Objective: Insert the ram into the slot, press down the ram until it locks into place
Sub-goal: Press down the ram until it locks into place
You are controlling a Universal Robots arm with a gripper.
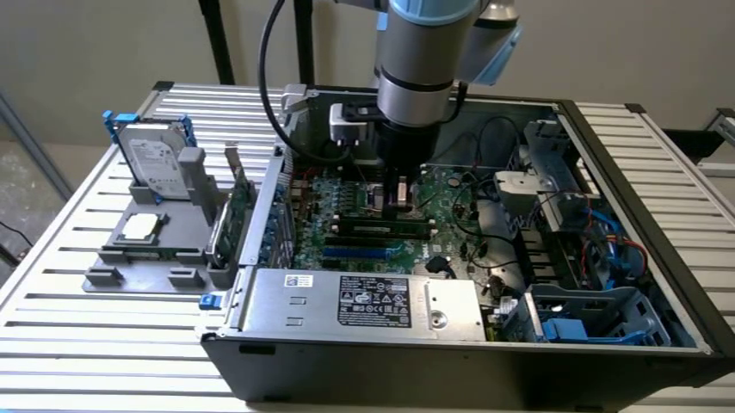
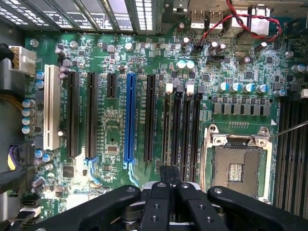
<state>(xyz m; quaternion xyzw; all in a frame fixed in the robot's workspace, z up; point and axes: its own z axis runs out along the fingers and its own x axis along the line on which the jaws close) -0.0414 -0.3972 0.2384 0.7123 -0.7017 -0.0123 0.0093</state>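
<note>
Well, from the exterior view, the insert half of the job looks done. The ram (image 1: 385, 226) lies along one of the black slots in the middle of the frame, a thin green strip on the board and not in my grip. My gripper (image 1: 400, 196) hangs just above it, a little toward the upper part of the frame, deep inside the open computer case (image 1: 643, 172). On the exterior view's left sits a grey tray with a hard drive (image 1: 150, 159), well apart from the work.

Whether the stick is pressed home I can't judge from here. The end clips are too small to read, so I count the locking as unproven.

On the wrist view, my gripper (image 2: 168, 178) shows its two dark fingers (image 2: 161, 175) closed tight against each other, with nothing between them that I can see. They sit right over the near end of the bank of black slots (image 2: 179, 125), between the blue slot (image 2: 129, 115) and the square silver processor socket (image 2: 238, 163). I can't pick the stick out from the slots in this view, and the pale clips at the far end give no clear sign — upright or tipped, I can't tell.
</note>
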